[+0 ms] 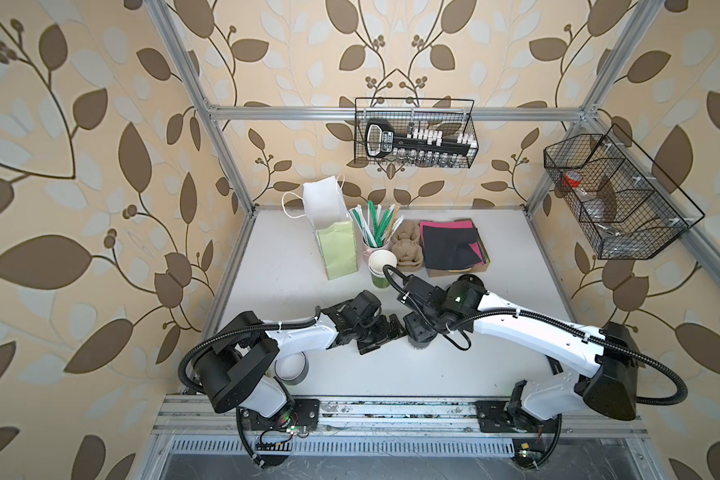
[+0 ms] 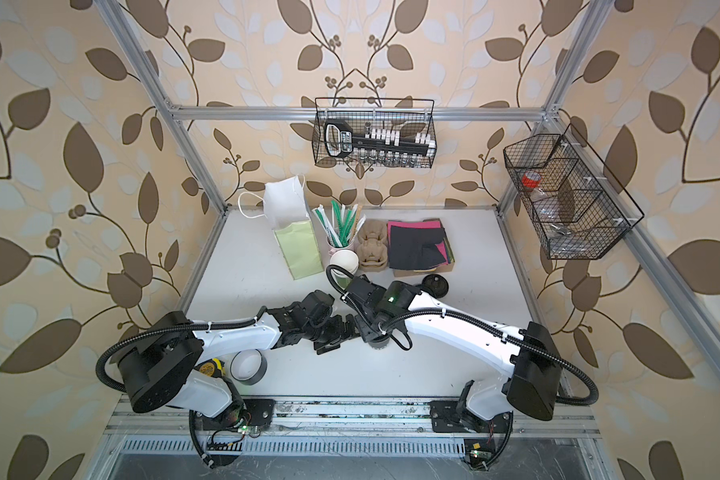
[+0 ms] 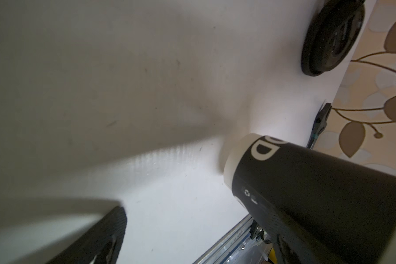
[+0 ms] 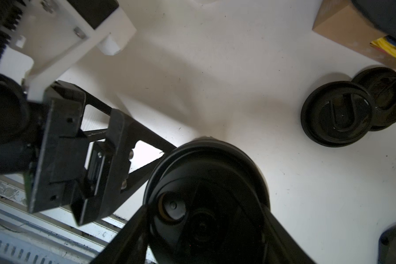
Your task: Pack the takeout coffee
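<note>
The takeout coffee (image 1: 420,344) (image 2: 380,344) stands upright near the front middle of the white table (image 1: 292,291). It is a dark paper cup (image 3: 306,187) with white lettering, a pale band at its base and a black sip lid (image 4: 206,182). My right gripper (image 1: 418,328) (image 4: 206,228) comes down over it, shut on it, one finger on each side of the lid. My left gripper (image 1: 395,328) (image 3: 190,214) is wide open just to the left of the cup. One of its fingers (image 3: 105,233) stands apart from the cup and the other lies right by the cup's side.
At the back stand a green paper bag (image 1: 335,245), a lidless cup stack (image 1: 381,266), a straw holder (image 1: 377,226), pulp carriers (image 1: 404,249) and napkins (image 1: 454,245). Loose black lids (image 2: 435,286) (image 4: 336,114) lie beside my right arm. A tape roll (image 1: 292,368) sits by the left arm's base.
</note>
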